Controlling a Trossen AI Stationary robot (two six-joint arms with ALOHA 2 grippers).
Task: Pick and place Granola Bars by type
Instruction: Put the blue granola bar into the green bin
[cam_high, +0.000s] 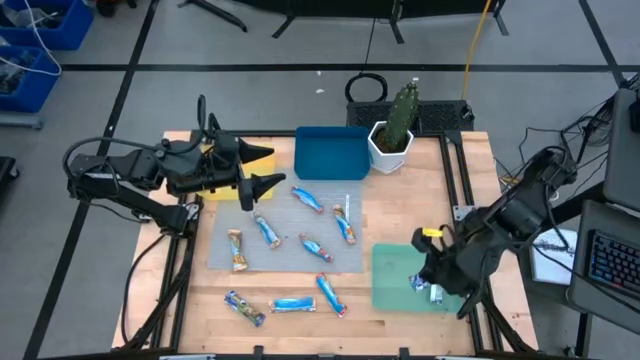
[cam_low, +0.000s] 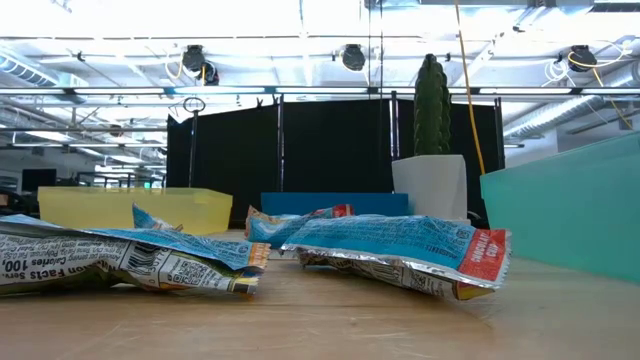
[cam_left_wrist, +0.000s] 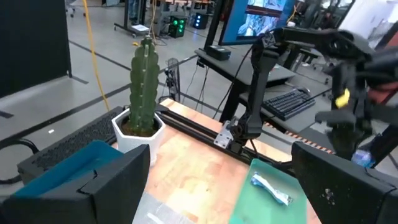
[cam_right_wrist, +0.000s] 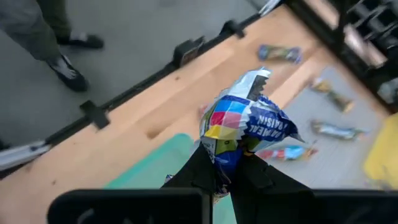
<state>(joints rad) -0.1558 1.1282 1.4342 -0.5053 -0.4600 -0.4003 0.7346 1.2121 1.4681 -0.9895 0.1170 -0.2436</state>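
The right gripper (cam_right_wrist: 227, 163) is clamped on a multicoloured granola bar (cam_right_wrist: 244, 127), pinching it by one end of the wrapper so the rest stands up beyond the fingers; in the high view it hangs over the green tray (cam_high: 392, 279) at about four o'clock on the desk (cam_high: 400, 220). A similar bar (cam_left_wrist: 271, 188) already lies in that tray, so this looks like the right pile. To finish the step well, I would lower until the bar nearly touches the tray floor, beside rather than on top of the bar lying there, and only then let go, since a crinkly wrapper dropped from height may skid over the low rim. The left gripper (cam_high: 262, 170), jaws spread wide and empty, waits at ten o'clock near the yellow tray (cam_high: 262, 158), above the blue bars (cam_high: 307, 198) scattered on the grey mat (cam_high: 290, 255).
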